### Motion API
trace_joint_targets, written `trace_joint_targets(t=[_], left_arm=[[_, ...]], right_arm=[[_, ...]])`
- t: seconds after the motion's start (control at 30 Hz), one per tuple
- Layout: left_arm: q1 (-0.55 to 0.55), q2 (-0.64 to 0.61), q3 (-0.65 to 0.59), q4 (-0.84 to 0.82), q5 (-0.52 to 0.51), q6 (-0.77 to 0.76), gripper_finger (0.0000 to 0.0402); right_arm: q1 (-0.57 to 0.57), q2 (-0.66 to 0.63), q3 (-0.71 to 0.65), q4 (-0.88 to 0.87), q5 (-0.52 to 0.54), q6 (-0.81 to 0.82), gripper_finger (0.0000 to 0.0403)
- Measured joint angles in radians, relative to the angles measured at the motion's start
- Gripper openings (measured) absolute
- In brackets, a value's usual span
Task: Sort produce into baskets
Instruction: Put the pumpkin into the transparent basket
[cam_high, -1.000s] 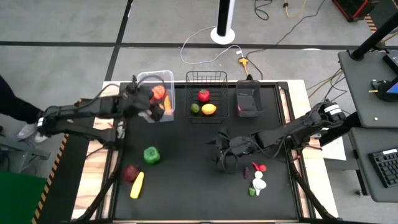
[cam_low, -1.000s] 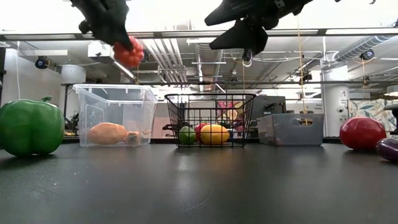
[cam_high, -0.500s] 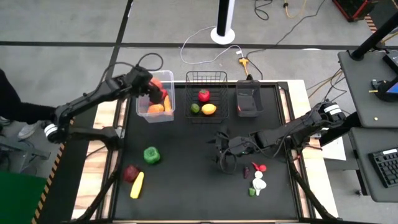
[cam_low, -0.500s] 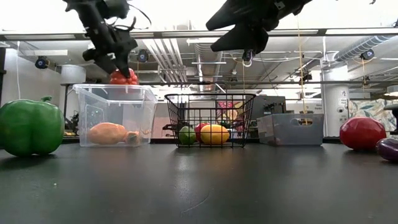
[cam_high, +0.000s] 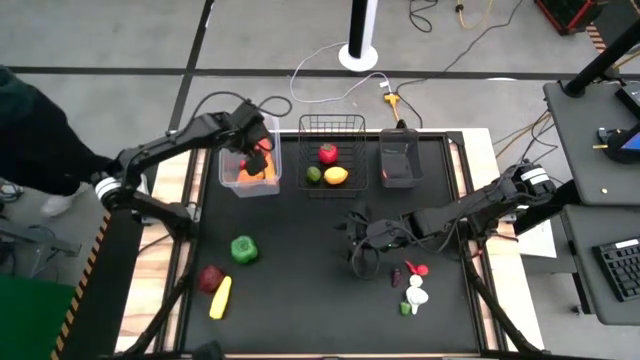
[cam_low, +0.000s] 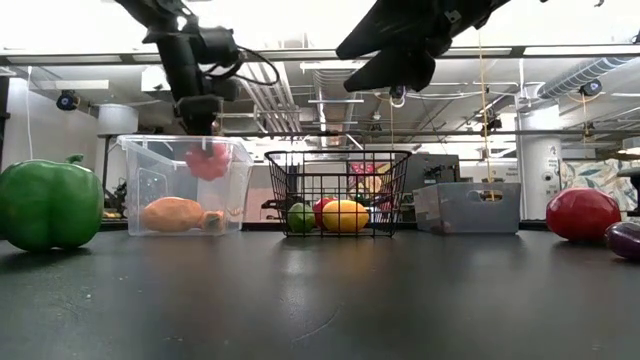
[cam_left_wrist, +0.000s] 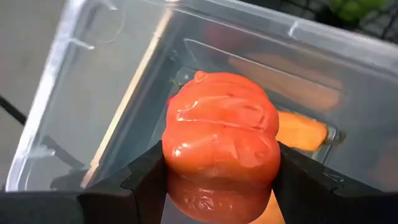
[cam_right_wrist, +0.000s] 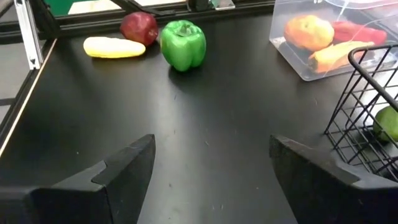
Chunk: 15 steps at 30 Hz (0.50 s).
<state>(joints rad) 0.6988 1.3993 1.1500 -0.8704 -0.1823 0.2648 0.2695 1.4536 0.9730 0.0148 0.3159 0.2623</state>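
Note:
My left gripper (cam_high: 258, 152) is shut on a lumpy red produce piece (cam_left_wrist: 219, 140), lowered into the clear tub (cam_high: 236, 182) at the far left. An orange piece (cam_low: 172, 213) lies on the tub's floor below it. The wire basket (cam_high: 333, 122) holds red, green and yellow pieces, and beside it stands the dark bin (cam_high: 398, 165). My right gripper (cam_right_wrist: 211, 168) hovers open over mid-table, with nothing between its fingers. A green pepper (cam_high: 243, 249), a dark red fruit (cam_high: 210, 277) and a yellow piece (cam_high: 220, 297) lie on the near-left mat. My left gripper pinches the red piece by its two opposite flanks (cam_left_wrist: 177, 158) between its two fingers (cam_left_wrist: 146, 177). The fingers slant steeply down from above into the tub's open top. The piece (cam_low: 208, 160) hangs below the rim, clear of the tub's floor and of the orange piece.
Small pieces, a red chili (cam_high: 416, 268), a white one (cam_high: 417, 295) and a green one (cam_high: 406, 308), lie at the near right beside my right gripper. A person stands beyond the table's left edge (cam_high: 40, 140). Bare black mat lies mid-table (cam_high: 300, 270).
My left gripper has swung toward the far edge and sunk, rolling its wrist, carrying the red piece from above the clear tub down past its rim. It stays shut on the piece.

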Motion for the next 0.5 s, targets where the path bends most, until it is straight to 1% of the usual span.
trace_joint_targets(t=[0.27, 0.37, 0.5], left_arm=[[0.03, 0.023, 0.002, 0.009, 0.042, 0.176, 0.0219], [0.047, 0.023, 0.002, 0.015, 0.088, 0.25, 0.0219], [0.069, 0.023, 0.002, 0.033, 0.106, 0.299, 0.0219]], right_arm=[[0.0, 0.0, 0.0, -0.003, 0.0, 0.0, 0.0306], [0.0, 0.0, 0.0, -0.003, 0.0, -0.001, 0.0306], [0.0, 0.0, 0.0, -0.003, 0.0, -0.001, 0.0302]])
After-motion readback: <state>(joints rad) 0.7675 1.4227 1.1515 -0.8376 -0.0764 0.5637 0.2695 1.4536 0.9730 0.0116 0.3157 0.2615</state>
